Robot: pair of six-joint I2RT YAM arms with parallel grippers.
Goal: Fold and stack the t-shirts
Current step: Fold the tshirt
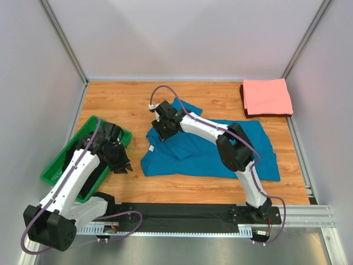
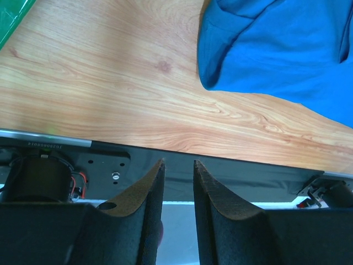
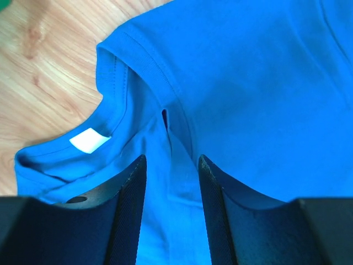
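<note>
top external view: the teal-blue t-shirt (image 1: 242,149) lay spread and rumpled across the middle of the wooden table (image 1: 121,102), one sleeve pointing toward the back wall. the salmon-pink t-shirt (image 1: 267,95) sat folded as a flat rectangle in the far right corner, on top of a darker cloth, well apart from the teal one. the right gripper (image 1: 160,130) was over the teal shirt's left part, near the collar. the left gripper (image 1: 122,165) hovered beside the green tray (image 1: 55,174), just off the teal shirt's left edge.

left wrist view: the left gripper (image 2: 178,163) had its padded fingers (image 2: 149,193) slightly parted with nothing between them, released. the teal shirt's (image 2: 276,49) edge lay on the wood at upper right, apart from the fingers.

right wrist view: the right gripper (image 3: 172,157) stood with its jaws parted, right above the teal shirt (image 3: 265,83) beside the collar (image 3: 113,94); cloth showed through the gap, unpinched. the white neck label (image 3: 89,140) sat inside the collar, just left of the fingers.
</note>
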